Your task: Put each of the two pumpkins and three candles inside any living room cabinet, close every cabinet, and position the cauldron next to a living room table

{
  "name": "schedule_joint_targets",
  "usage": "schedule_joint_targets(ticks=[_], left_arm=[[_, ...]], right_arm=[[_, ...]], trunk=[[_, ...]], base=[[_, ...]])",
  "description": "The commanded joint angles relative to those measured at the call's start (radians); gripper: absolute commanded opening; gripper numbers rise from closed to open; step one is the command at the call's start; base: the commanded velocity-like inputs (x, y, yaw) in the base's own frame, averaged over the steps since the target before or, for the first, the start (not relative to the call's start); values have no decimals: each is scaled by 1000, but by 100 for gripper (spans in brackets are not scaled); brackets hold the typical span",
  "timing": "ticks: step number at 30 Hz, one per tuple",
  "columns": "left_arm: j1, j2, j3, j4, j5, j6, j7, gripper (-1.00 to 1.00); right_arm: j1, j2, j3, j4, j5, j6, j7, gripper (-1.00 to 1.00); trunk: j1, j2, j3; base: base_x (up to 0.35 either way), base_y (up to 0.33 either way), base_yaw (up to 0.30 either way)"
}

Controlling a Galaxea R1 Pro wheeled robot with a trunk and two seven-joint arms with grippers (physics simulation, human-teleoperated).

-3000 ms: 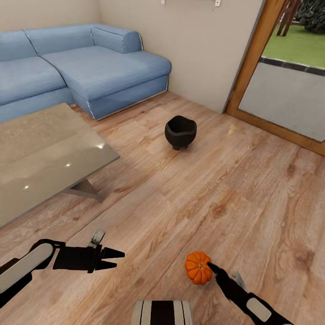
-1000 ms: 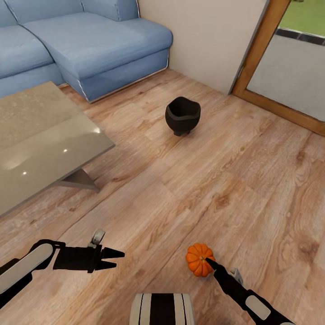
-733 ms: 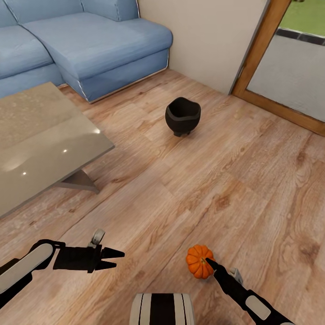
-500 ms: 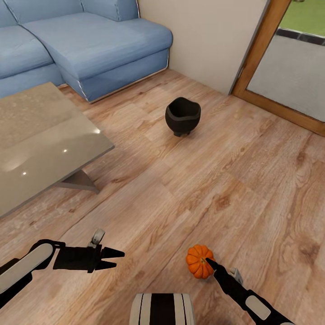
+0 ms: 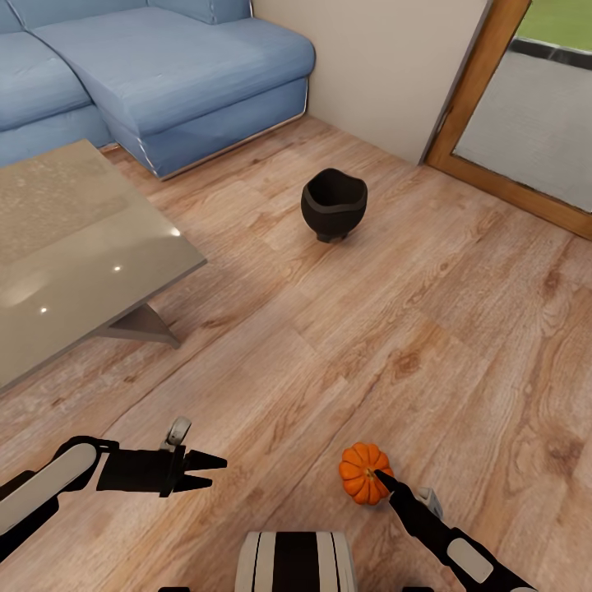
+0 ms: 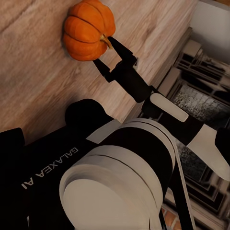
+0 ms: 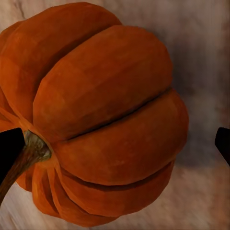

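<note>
Head view just tipped down a touch; my right fingers (image 5: 380, 478) still straddle the small ribbed orange pumpkin (image 5: 362, 472), left fingers (image 5: 215, 471) slightly spread, so pickup's pending.

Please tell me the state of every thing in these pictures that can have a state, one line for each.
pumpkin: on the wooden floor, right gripper fingertips at its stem, not lifted.
cauldron: upright on the floor, apart from the table, nothing visible inside.
table: top bare, glossy.
right gripper: open, one fingertip either side of the pumpkin.
left gripper: holds nothing, fingertips close together above the floor.
</note>
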Motion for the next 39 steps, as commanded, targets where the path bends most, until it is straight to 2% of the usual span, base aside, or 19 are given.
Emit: schedule_joint_targets(ticks=[1, 39], left_arm=[[-1, 1, -2, 1, -7, 0, -10, 100], [-1, -4, -2, 1, -15, -2, -8, 100]], right_arm=[[0, -1, 4, 0, -10, 6, 3, 100], [0, -1, 4, -1, -10, 5, -7, 100]], trunk=[[0, 0, -1], [0, 0, -1]], base=[[0, 0, 0], [23, 31, 0]])
